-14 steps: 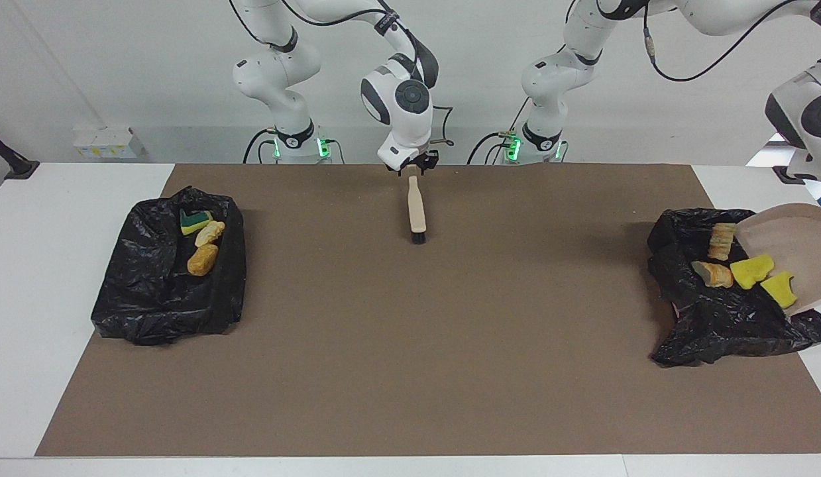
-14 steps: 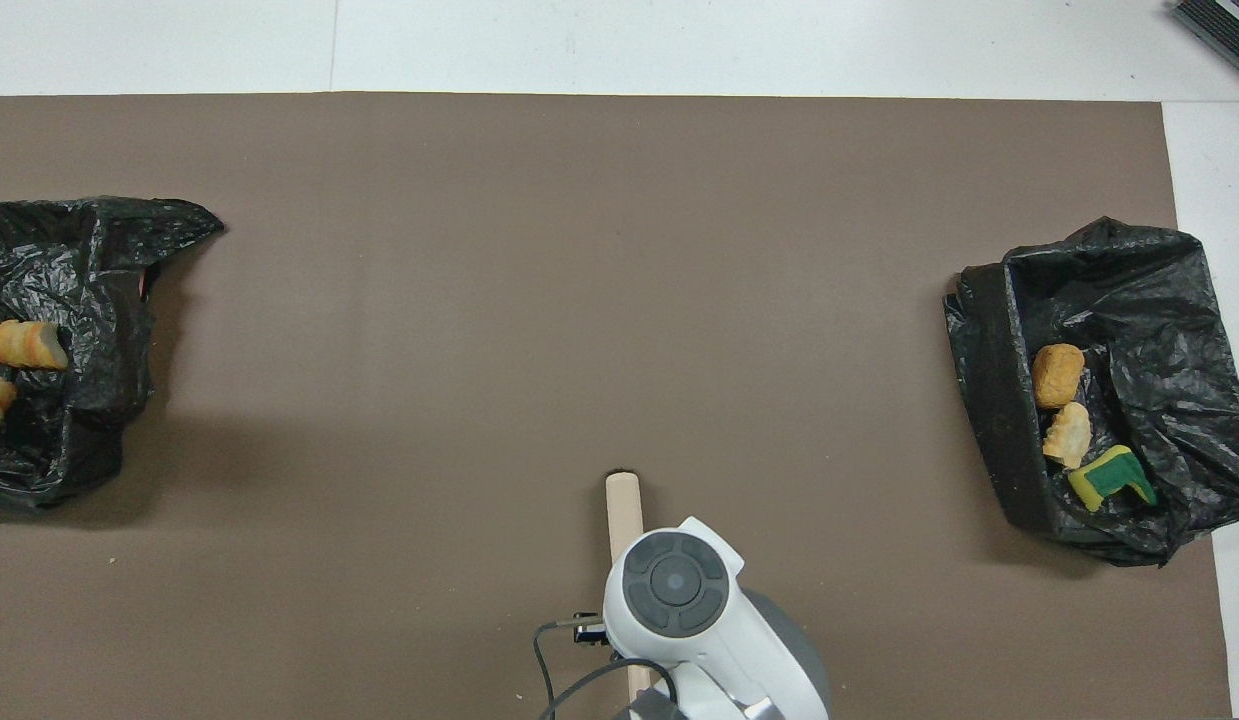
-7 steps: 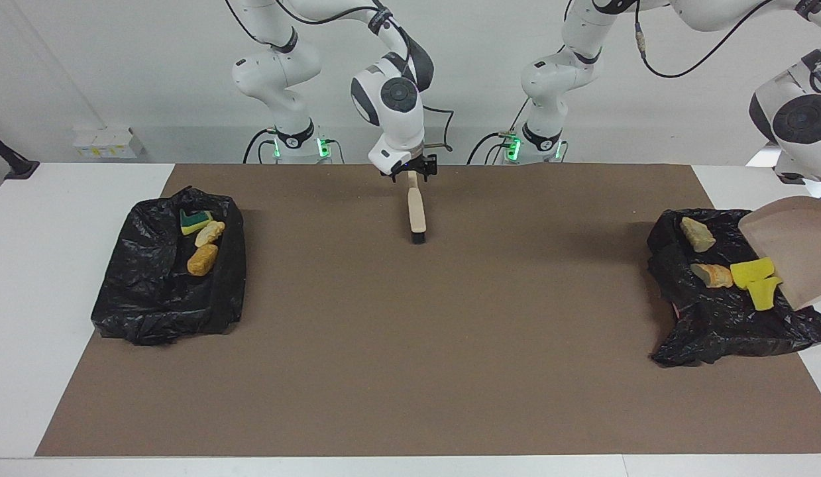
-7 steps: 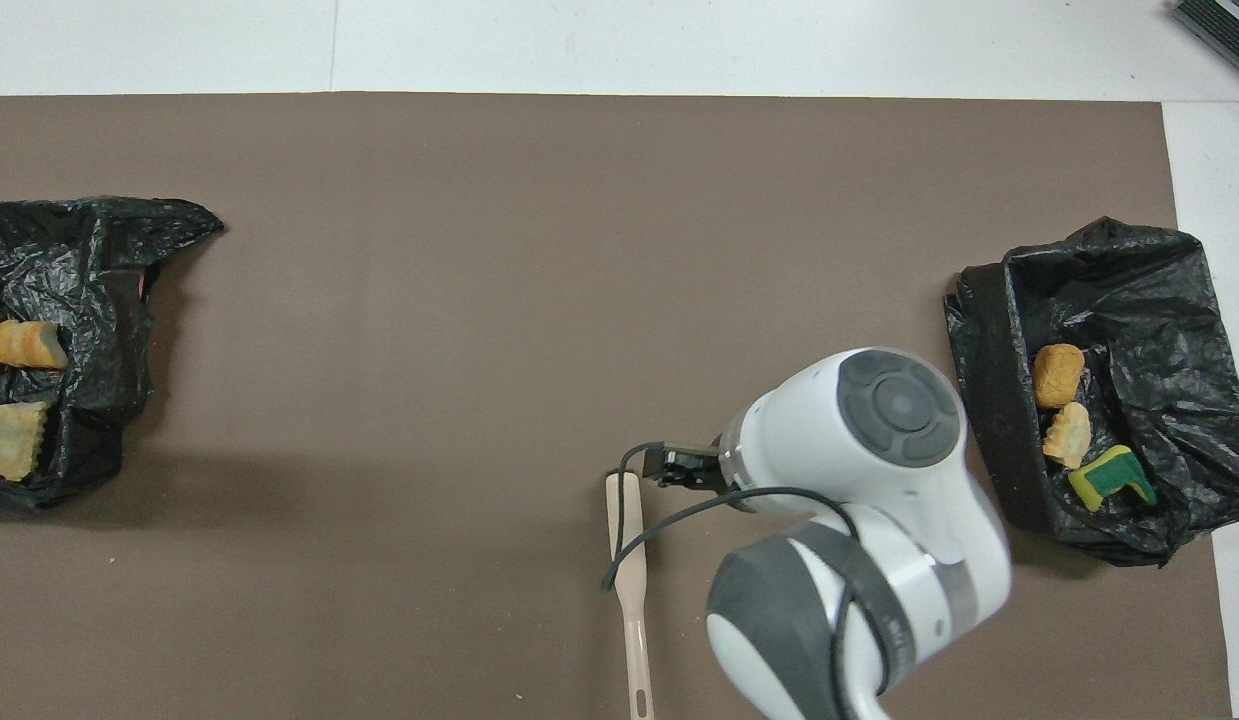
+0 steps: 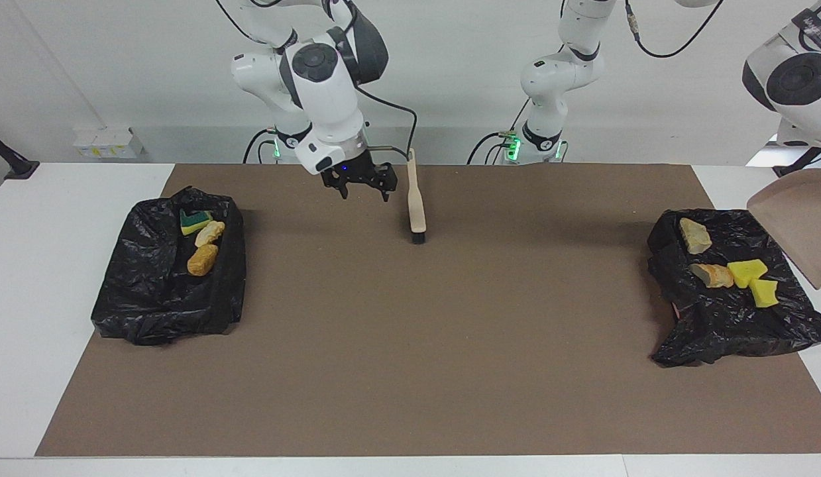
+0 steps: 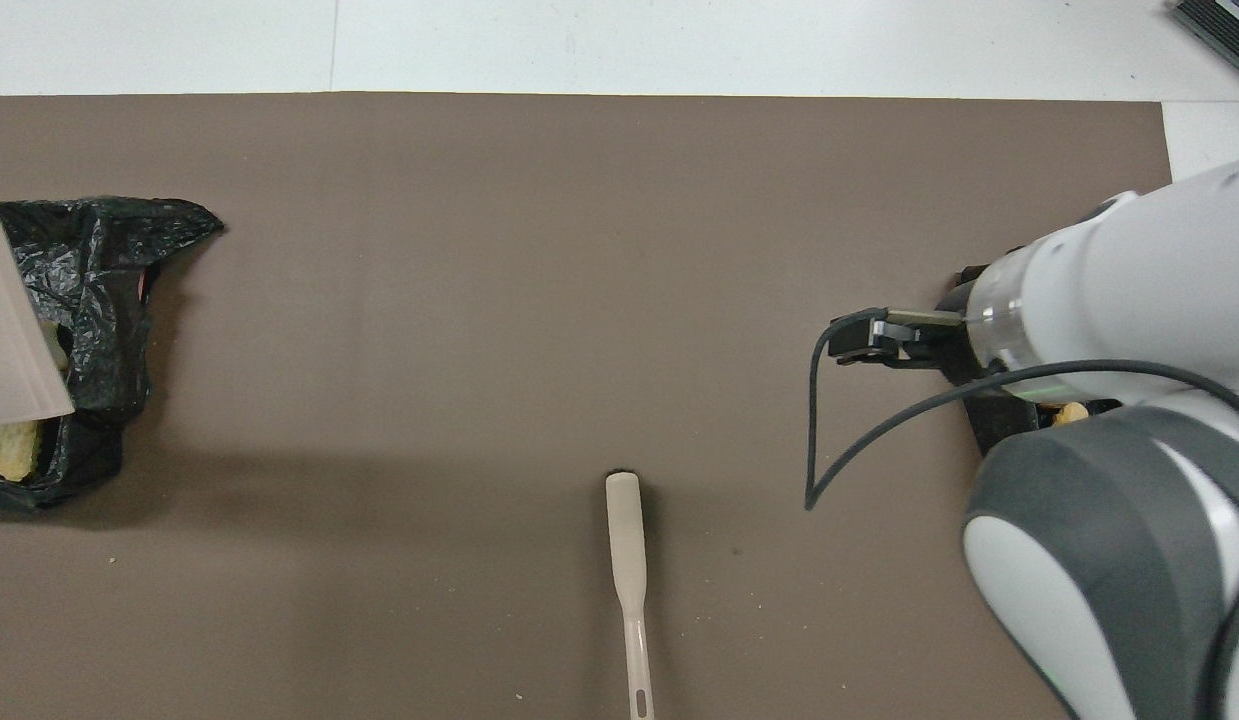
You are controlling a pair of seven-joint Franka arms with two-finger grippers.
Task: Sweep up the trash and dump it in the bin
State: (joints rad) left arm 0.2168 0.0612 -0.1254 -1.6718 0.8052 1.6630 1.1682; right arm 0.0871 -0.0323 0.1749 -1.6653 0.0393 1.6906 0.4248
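Facing view: three pieces of trash (image 5: pixel 201 240) lie in a black bag (image 5: pixel 168 278); right gripper (image 5: pixel 359 185), fingers spread and empty, hangs beside the brush (image 5: pixel 417 202); four pieces lie in another bag (image 5: pixel 728 291); left gripper, unseen, shut, dustpan (image 5: pixel 798 222) raised.

Two black bin bags (image 5: pixel 168 278) (image 5: pixel 728 298), seven trash pieces (image 5: pixel 203 260): three in one bag, four in the other. One brush (image 5: pixel 417 202), one dustpan (image 5: pixel 798 222), two robot arms.
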